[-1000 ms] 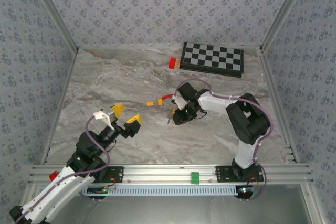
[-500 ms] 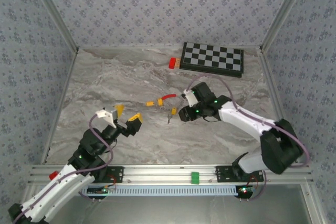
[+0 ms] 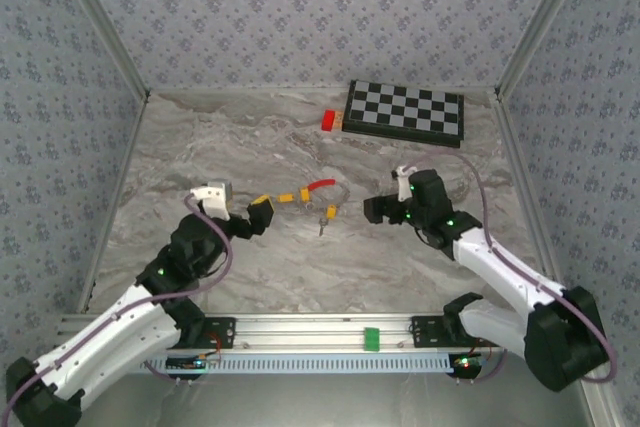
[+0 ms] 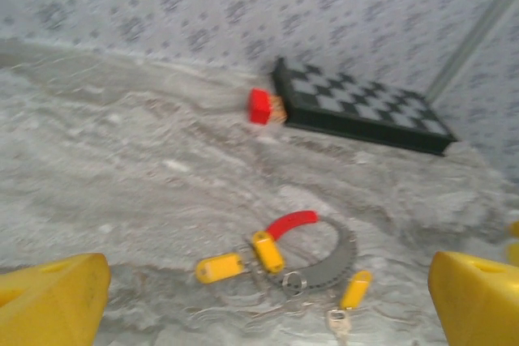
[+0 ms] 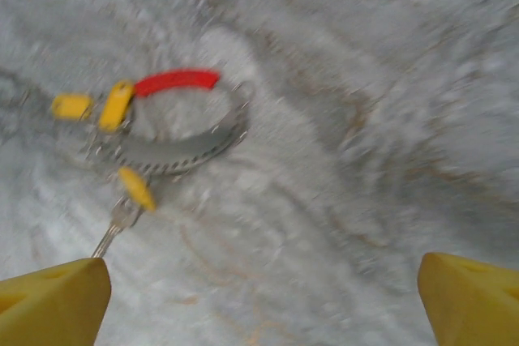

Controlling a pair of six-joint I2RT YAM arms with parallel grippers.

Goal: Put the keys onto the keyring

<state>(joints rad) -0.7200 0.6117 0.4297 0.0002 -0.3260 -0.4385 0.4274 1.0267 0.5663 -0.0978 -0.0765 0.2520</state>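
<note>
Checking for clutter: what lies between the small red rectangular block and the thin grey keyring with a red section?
Bare grey marbled tabletop only, from red rectangular block to thin grey keyring; the left wrist view shows it.

We look down on a grey, marble-veined worktop, boxed in on three sides by papered walls: the back wall, left wall and right wall share a pale blue-grey flower print. Bare metal posts climb the back corners, and a ribbed metal rail edges the near side. The light is soft and even, so shadows stay faint.
</note>
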